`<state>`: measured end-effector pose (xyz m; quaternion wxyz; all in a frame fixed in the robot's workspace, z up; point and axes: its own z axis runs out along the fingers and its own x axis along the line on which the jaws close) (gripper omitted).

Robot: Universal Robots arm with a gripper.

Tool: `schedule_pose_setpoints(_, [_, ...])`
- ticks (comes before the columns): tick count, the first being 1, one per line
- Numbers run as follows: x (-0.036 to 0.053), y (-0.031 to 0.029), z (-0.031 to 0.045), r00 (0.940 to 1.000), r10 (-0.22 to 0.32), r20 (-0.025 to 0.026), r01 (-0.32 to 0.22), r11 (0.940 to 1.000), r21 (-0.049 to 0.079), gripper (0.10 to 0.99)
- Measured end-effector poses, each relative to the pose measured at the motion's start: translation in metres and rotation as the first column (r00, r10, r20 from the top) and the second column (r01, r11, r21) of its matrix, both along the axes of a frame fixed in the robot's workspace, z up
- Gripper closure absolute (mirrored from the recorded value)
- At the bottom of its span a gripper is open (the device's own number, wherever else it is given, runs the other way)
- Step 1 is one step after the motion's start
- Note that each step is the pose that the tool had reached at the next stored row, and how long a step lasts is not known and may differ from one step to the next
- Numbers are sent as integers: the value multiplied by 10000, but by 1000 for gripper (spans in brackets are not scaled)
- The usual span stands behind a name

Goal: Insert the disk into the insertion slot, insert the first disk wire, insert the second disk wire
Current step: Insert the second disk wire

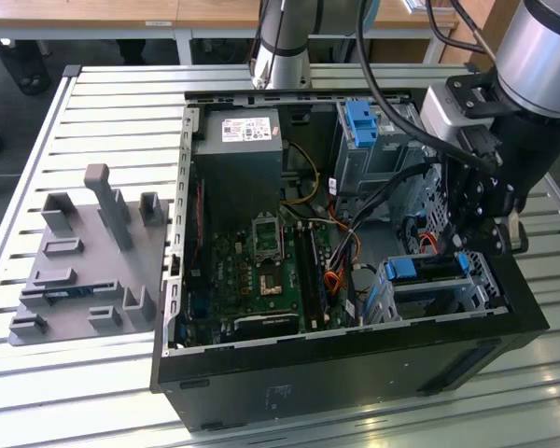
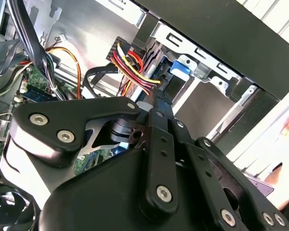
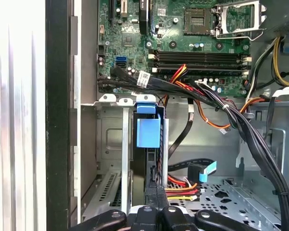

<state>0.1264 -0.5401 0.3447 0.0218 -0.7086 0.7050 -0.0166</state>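
While the disk (image 3: 140, 163) sits edge-on inside the insertion slot (image 1: 434, 297), in the corner of the PC case (image 1: 355, 373) where the arm reaches in, the claw (image 3: 156, 190) hangs right behind it w/ fingers drawn nearly together. The first disk wire (image 2: 135, 65), a red-yellow-black bundle, ends right at the tips. It reads as pinched by its plug, tho the fingers hide the plug itself. A flat cable w/ a blue end (image 3: 208, 168) lies loose on the case floor nearby, not plugged into anything I can see.

Risks, imo:
- Plug meets the disk's port skewed, so it jams or bends contacts. Cause: thin pinch on a small plug, w/ a stiff bundle tugging it sideways.
- Bundle looks short and tightly curved. If it goes taut, it could twist the plug out of the grip.
- Can't tell if the disk is fully home. If not, a push on the plug would shove the disk vs. seating the plug.
- Claw linkage sits close to the dark cables (image 3: 241, 125) running over the motherboard (image 3: 183, 29) edge; a snag could drag them across the slot.
- Slot walls are tight round the fingers, so a small offset means metal on metal.
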Motion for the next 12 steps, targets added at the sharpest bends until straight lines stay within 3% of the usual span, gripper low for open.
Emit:
schedule_pose_setpoints(5, [0, 0, 61, 10000, -1, -1, 1, 10000, 1, 980])
schedule_pose_setpoints(12, [0, 0, 71, 10000, 0, 0, 0, 10000, 2, 980])
